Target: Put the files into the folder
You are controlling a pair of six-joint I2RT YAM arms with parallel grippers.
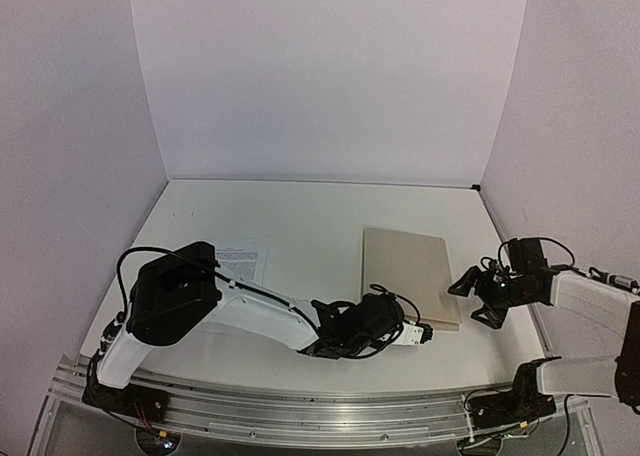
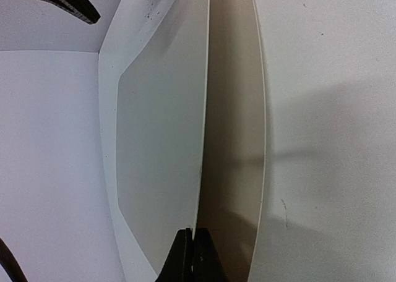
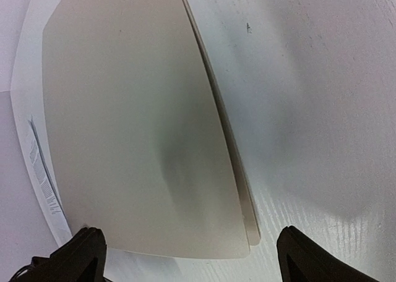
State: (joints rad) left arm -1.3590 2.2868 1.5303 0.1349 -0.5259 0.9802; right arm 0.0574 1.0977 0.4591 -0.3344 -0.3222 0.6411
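Observation:
The beige folder (image 1: pixel 410 271) lies flat at the table's centre right. My left gripper (image 1: pixel 424 333) is at its near edge, shut on the edge of the top cover. In the left wrist view the fingertips (image 2: pixel 193 257) pinch that edge, with the cover's pale outer face (image 2: pixel 161 140) on one side and the brown inner face (image 2: pixel 235 140) on the other, slightly parted. My right gripper (image 1: pixel 470 301) is open and empty just right of the folder, which fills the right wrist view (image 3: pixel 136 121) between the spread fingers (image 3: pixel 80 257). One printed file sheet (image 1: pixel 243 259) lies flat to the left.
White walls close the table at the back and both sides. The left arm's forearm and cables (image 1: pixel 340 326) stretch across the near table between the sheet and the folder. The sheet's text edge shows in the right wrist view (image 3: pixel 43 170).

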